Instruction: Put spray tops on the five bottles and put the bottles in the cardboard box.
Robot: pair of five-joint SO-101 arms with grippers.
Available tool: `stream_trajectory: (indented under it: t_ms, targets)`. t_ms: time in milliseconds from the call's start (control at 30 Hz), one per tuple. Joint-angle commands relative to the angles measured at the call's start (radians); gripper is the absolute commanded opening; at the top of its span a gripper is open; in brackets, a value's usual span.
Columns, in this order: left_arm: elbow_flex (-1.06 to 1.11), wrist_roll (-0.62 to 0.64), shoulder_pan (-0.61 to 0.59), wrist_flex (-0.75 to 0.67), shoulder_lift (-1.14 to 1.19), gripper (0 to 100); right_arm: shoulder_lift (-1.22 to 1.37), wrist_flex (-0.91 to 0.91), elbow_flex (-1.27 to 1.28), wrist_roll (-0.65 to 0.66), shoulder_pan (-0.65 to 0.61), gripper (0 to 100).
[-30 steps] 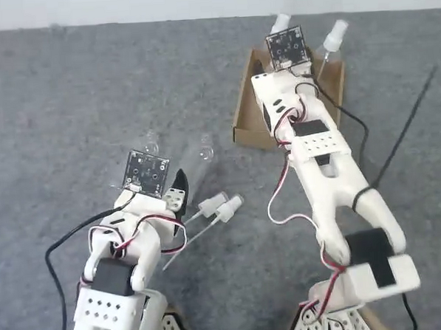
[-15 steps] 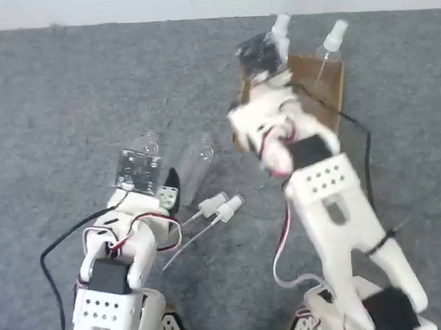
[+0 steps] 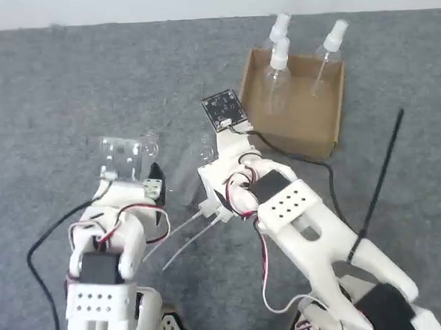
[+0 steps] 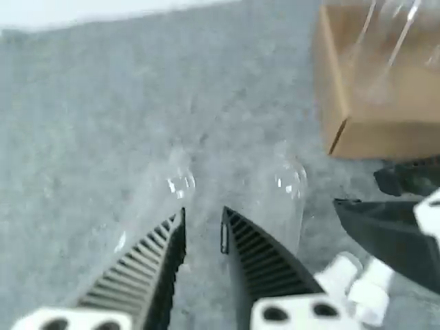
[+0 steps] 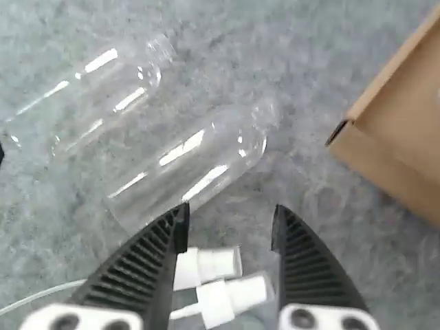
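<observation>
Three capped bottles (image 3: pixel 278 67) stand in the cardboard box (image 3: pixel 330 133) at the back right. Two clear uncapped bottles lie on the grey mat, one (image 3: pixel 150 143) (image 5: pixel 103 86) to the left of the other (image 3: pixel 203 149) (image 5: pixel 185 168). Two white spray tops (image 3: pixel 208 210) (image 5: pixel 216 278) lie just in front of them. My right gripper (image 5: pixel 230 213) (image 3: pixel 219 202) hangs open over the spray tops, holding nothing. My left gripper (image 4: pixel 203 220) (image 3: pixel 159 189) is mostly shut and empty, pointing at the gap between the two lying bottles (image 4: pixel 175 185) (image 4: pixel 285 185).
The box corner (image 4: pixel 344 130) (image 5: pixel 405 151) lies close to the right of the lying bottles. My right gripper's black fingers (image 4: pixel 392 227) show beside the spray tops (image 4: pixel 357 282) in the left wrist view. Open grey mat stretches to the left and front.
My right arm has swung from over the box back to the spray tops, leaving a third capped bottle standing in the box. My left arm has shifted a little left.
</observation>
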Motion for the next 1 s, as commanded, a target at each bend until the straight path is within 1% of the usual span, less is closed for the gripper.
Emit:
stream_trajectory:
  t_ms: [0, 100, 167, 233, 333, 400, 533, 767, 967]
  targets:
    - [-0.119, -0.014, -0.008, 0.005, 0.167, 13, 0.012, 0.036, -0.006, -0.074, -0.002, 21.4]
    - [-0.183, -0.031, -0.009, 0.003, 0.296, 16, 0.035, 0.035, -0.012, -0.143, -0.01, 22.6]
    - [-0.22, -0.017, -0.023, 0.002, 0.365, 16, 0.038, -0.025, -0.037, -0.173, -0.027, 22.6]
    - [-0.265, -0.017, -0.094, 0.008, 0.41, 16, 0.059, -0.065, -0.094, -0.178, -0.042, 22.6]
    - [-0.291, -0.011, -0.227, 0.002, 0.44, 16, 0.136, -0.07, -0.221, -0.216, -0.084, 23.0]
    - [-0.289, -0.006, -0.262, -0.008, 0.44, 16, 0.213, -0.068, -0.311, -0.244, -0.102, 23.2]
    - [-0.289, -0.005, -0.272, -0.011, 0.442, 16, 0.38, -0.071, -0.43, -0.325, -0.11, 23.2]
    - [-0.289, -0.005, -0.269, -0.011, 0.442, 16, 0.596, -0.077, -0.528, -0.423, -0.107, 23.2]
    - [-0.289, -0.005, -0.267, -0.011, 0.445, 16, 0.674, -0.073, -0.54, -0.443, -0.107, 22.5]
